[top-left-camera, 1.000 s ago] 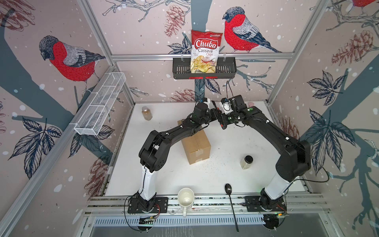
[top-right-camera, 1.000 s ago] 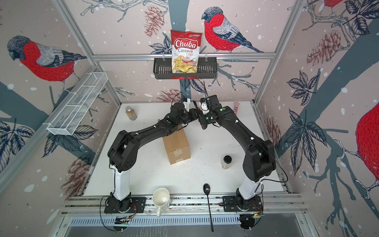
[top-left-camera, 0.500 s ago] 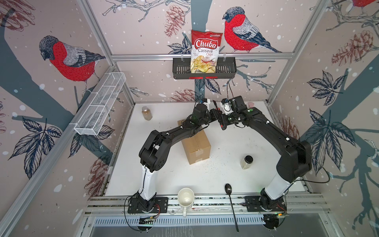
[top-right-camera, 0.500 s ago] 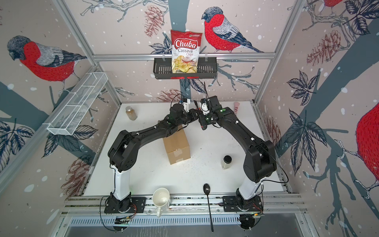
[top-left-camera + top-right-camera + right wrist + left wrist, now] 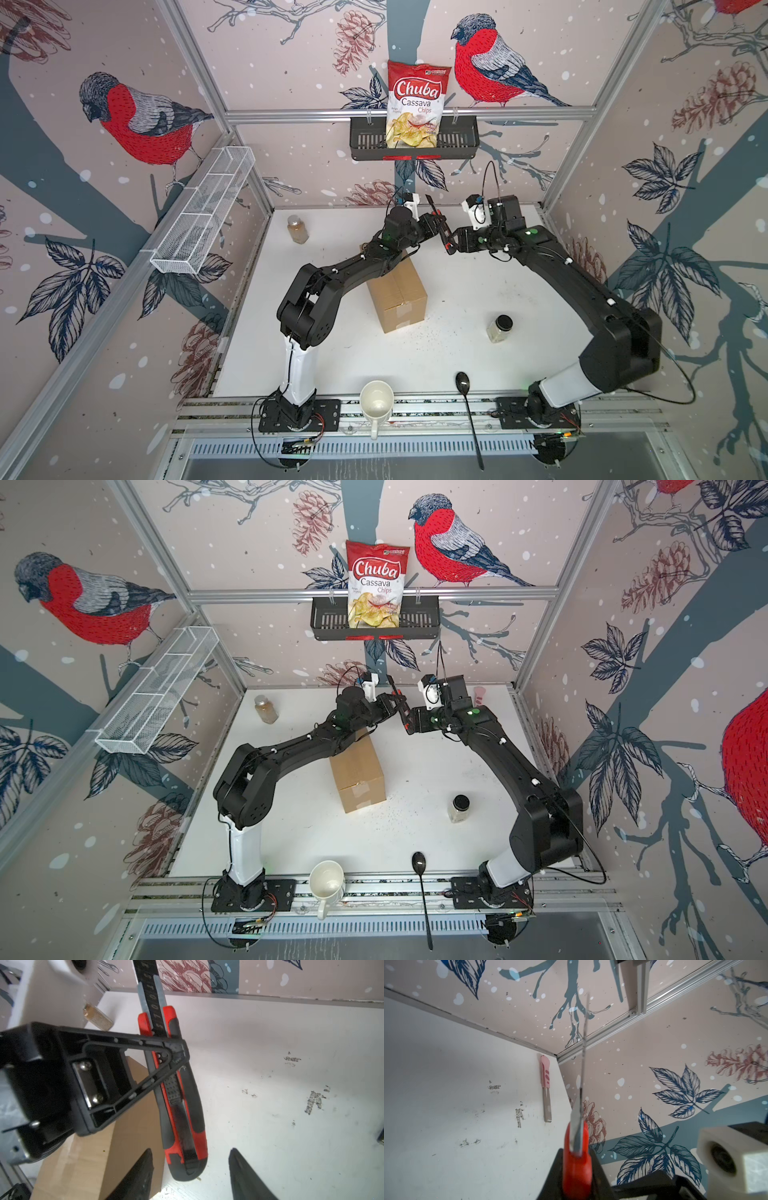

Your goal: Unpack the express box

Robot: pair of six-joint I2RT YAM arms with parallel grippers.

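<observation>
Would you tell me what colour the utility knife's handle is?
Red and black utility knife, best seen in right wrist view.

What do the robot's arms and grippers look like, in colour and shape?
The left arm and the right arm are black, each with a white base segment and thin black cables. Each wrist carries a white camera block. The gripper fingers are black triangular ribbed frames.
</observation>
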